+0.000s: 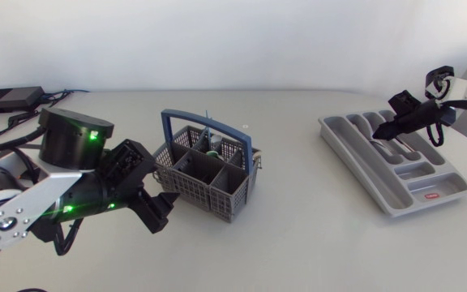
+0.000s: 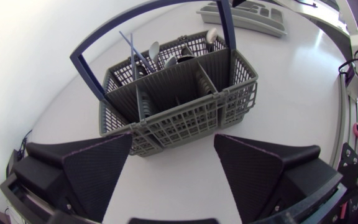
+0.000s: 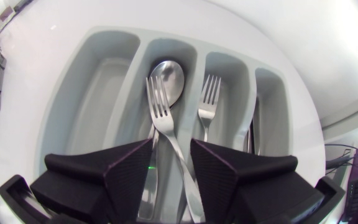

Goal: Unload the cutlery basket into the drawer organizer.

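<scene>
Left tool is held above the bench, open, its two matte black wedges spread and just short of the basket's near wall.

One basket stands mid-bench. It is grey plastic lattice, rectangular, divided into several compartments, with one blue hoop handle. Its far compartments hold at least two metal spoons and two thin blue rods; the rest of the contents cannot be counted.

One organizer lies well apart to the right. It is a smooth grey moulded tray, and four long slots with rounded ends are visible.

Right tool hangs over it. One spoon lies in the second slot and one fork in the third. A second fork runs up through the tool; whether the tool grips it cannot be told.
</scene>
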